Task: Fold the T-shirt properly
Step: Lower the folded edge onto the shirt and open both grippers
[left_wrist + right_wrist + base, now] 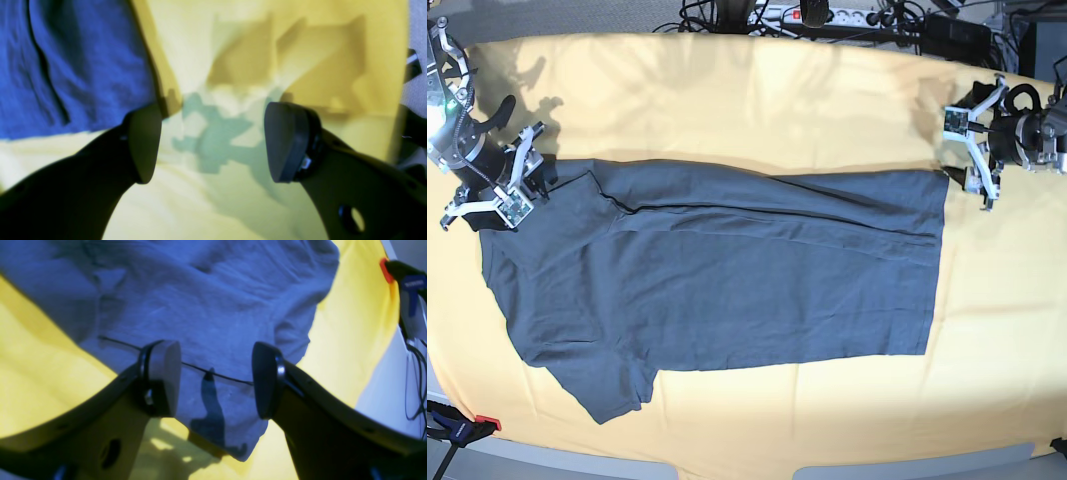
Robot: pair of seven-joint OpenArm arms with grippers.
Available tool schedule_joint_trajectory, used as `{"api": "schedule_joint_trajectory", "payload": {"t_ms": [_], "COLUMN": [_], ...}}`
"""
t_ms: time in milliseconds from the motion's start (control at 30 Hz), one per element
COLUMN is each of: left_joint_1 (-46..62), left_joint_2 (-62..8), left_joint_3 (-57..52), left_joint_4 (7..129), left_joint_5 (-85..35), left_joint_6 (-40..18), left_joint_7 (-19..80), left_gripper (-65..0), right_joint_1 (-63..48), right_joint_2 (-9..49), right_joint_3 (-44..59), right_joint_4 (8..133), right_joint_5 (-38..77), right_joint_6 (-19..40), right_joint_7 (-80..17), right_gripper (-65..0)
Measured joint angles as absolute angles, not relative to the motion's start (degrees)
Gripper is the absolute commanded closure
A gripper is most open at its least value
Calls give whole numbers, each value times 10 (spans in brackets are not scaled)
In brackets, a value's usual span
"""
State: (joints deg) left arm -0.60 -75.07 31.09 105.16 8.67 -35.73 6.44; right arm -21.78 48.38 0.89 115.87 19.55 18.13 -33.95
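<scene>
- Clamp [457, 428] with a red tip grips the near edge of the yellow cloth [757, 100], which covers the surface; it plays no part in the fold.
- T-shirt [727, 270] lies flat on the yellow cloth, mid-surface. In the base view its long axis runs side to side: hem toward the right, shoulder end toward the left. One sleeve [607, 385] juts toward the near edge. The far long side appears already turned in, judging by the diagonal crease lines.
- Right gripper [509, 185] sits at the far shoulder end, over the cloth of the shirt, jaws fairly wide with nothing between them. Its wrist view shows a seam line crossing the gap between the jaws.
- Left gripper [972, 150] hangs just beside the far hem corner, over bare yellow cloth, jaws partly open, holding nothing.
- Judgement: the step in hand is a paired pinch at both far corners. Done well, the left gripper should shift onto the hem corner, each gripper should take only the shirt, not the yellow cloth, and both should lift level to keep the edge taut.
</scene>
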Motion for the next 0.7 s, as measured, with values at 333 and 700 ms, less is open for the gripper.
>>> {"api": "schedule_joint_trajectory", "payload": {"t_ms": [333,700], "left_joint_1": [-13,-18], "left_joint_2": [-706,-665], "left_joint_3": [303,303], "left_joint_4": [983,958], "left_joint_5": [140,170], "left_joint_6": [-347,-225], "left_joint_7": [-16,-27], "left_gripper": [-479,-479], "right_joint_1": [-219,-219], "right_joint_2": [483,484], "right_joint_3": [9,9], "right_joint_4": [1159,1159], "right_joint_5": [196,196], "right_joint_6": [170,170], "right_joint_7": [-348,-348], "right_gripper": [-360,-360]}}
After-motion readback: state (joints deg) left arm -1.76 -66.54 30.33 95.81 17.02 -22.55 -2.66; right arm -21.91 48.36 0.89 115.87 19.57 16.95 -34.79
